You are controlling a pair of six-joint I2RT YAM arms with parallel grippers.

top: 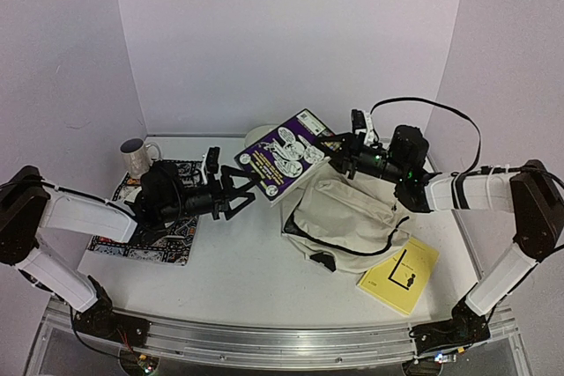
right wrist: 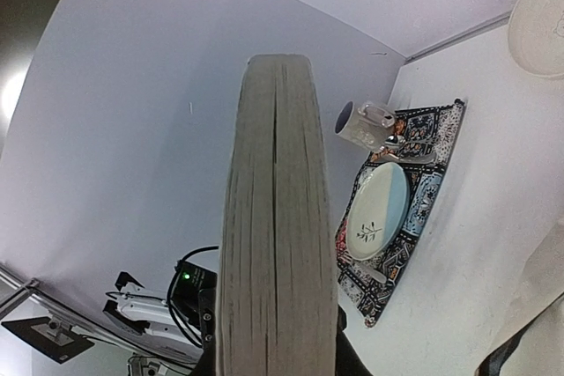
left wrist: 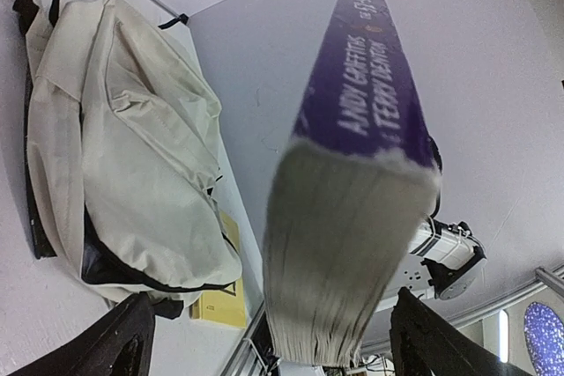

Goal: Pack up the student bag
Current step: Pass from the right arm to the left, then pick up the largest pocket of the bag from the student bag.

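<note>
Two tools flank the purple paperback (top: 284,154) above the student bag (top: 352,217): right tool (top: 337,145) grips it; left tool (top: 243,189) gapes wide, leaving it free.

A white table (top: 256,261) is seen in the middle of a small booth. It is closed in by three plain walls. The back wall (top: 291,33) is set at the far side and is coloured a very pale lilac white. The left wall (top: 53,68) and the right wall (top: 520,50) are joined to it at the far corners, and the same pale colour is seen on them. The back wall is lit more brightly, and the side walls are left a little greyer. Soft shadows are thrown on the table top. A shiny metal rail (top: 273,336) is fixed along the near edge of the table.
</note>
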